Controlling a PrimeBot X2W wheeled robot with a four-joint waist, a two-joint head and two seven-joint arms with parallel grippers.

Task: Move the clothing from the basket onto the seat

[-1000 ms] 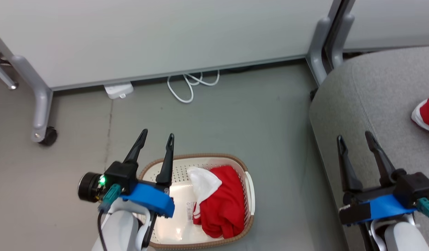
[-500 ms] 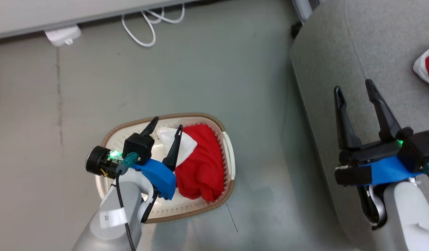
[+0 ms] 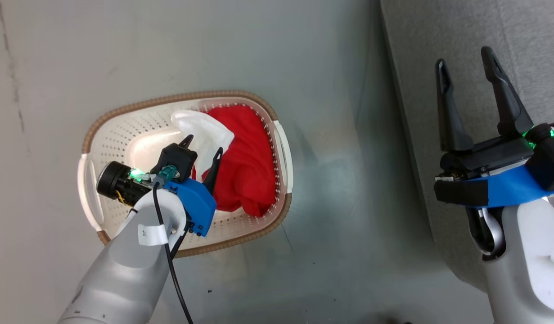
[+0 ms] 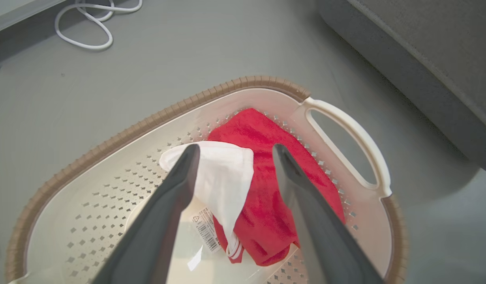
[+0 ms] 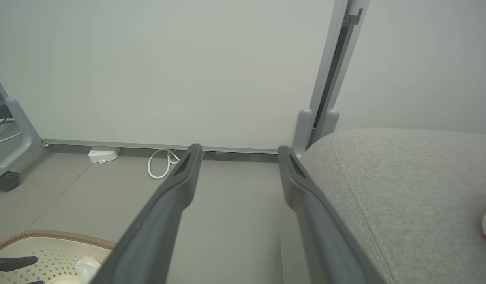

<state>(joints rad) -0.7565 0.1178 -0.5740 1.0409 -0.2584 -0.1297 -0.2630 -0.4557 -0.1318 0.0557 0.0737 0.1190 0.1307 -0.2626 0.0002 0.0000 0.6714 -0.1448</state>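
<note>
Now, head view: left gripper (image 3: 203, 145), spread, is hovering above the clothing (image 3: 245, 171) lying right in the basket (image 3: 137, 104); right gripper (image 3: 466, 57), spread too, is waiting over the seat (image 3: 520, 27). Left wrist view: white fold (image 4: 227, 173) is sitting between the fingers (image 4: 179, 185); dropping straight should catch it. Right wrist view: seat lying right. Since earlier, left arm is reaching deeper, camera tilting down.

The left gripper (image 3: 203, 145) hangs with its two dark fingers spread wide, tilted forward and down off a pale forearm (image 3: 123, 270) that rises from the lower left, while the right gripper (image 3: 465, 57), spread just as wide, points up the head view at the right.
</note>
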